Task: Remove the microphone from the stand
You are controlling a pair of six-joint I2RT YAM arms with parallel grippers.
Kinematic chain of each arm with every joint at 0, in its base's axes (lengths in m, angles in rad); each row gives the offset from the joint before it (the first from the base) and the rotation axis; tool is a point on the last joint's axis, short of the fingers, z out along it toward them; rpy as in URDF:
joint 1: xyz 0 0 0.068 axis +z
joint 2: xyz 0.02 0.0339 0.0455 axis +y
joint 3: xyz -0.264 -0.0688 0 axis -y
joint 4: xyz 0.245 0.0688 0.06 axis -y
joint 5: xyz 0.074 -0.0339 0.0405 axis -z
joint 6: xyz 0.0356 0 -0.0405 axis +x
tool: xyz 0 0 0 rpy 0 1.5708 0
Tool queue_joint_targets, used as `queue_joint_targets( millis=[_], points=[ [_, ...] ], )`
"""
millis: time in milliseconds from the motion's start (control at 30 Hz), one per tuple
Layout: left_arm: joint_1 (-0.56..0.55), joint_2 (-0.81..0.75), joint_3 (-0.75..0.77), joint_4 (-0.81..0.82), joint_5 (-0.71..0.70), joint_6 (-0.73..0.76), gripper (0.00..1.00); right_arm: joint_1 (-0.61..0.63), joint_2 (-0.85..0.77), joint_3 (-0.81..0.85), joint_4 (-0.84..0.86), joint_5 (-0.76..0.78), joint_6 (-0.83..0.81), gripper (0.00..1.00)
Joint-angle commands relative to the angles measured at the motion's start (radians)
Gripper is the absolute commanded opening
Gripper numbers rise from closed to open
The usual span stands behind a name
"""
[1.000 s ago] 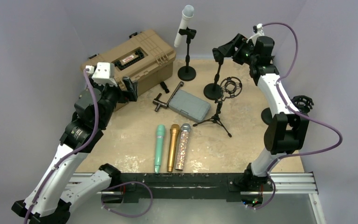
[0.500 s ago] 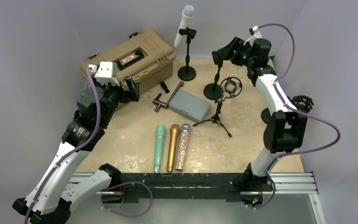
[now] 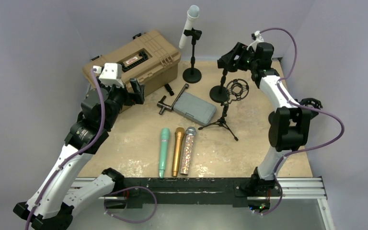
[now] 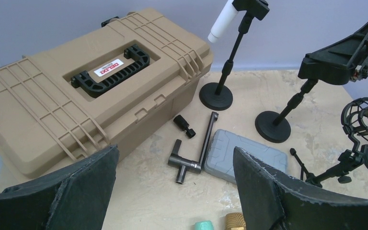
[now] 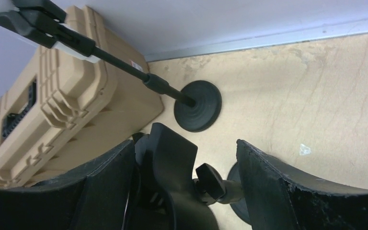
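Two grippers gape empty: left gripper idle, right gripper straddling a bare clip. Closing here could topple the wrong stand. The microphone sits at its ten o'clock.

Through the left wrist camera, the white microphone lost its head past the top edge, and the green microphone and gold microphone showed only their ends at the bottom. In the right wrist view, the empty stand hid part of its own foot behind its clip. Overhead, the right arm covered much of a shock mount at the bench's edge.
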Motion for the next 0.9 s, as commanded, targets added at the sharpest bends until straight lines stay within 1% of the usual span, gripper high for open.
queue_joint_targets(
  millis=[0,167,333,500,667,733,800,867],
  points=[
    [0.002,-0.003,0.017,-0.003,0.013,-0.012,0.86,-0.012,0.039,-0.035,-0.145,0.064,-0.091,0.73],
    [0.002,0.004,0.017,-0.005,0.018,-0.014,0.86,-0.012,0.049,-0.013,-0.158,0.071,-0.099,0.75],
    [0.002,0.01,0.018,-0.007,0.019,-0.018,0.86,-0.012,0.043,0.087,-0.193,0.035,-0.086,0.77],
    [0.002,0.009,0.018,-0.007,0.022,-0.02,0.86,-0.013,0.003,0.248,-0.299,0.079,-0.104,0.88],
    [0.002,0.009,0.02,-0.008,0.034,-0.026,0.86,-0.013,-0.038,0.353,-0.374,0.193,-0.12,0.94],
    [0.002,0.013,0.018,-0.007,0.03,-0.025,0.86,-0.009,-0.057,0.354,-0.362,0.227,-0.107,0.95],
    [0.002,0.018,0.022,-0.012,0.031,-0.027,0.86,0.008,-0.092,0.309,-0.288,0.239,-0.085,0.96],
    [0.002,0.021,0.023,-0.012,0.042,-0.032,0.86,0.049,-0.133,0.26,-0.21,0.283,-0.093,0.97]
  ],
)
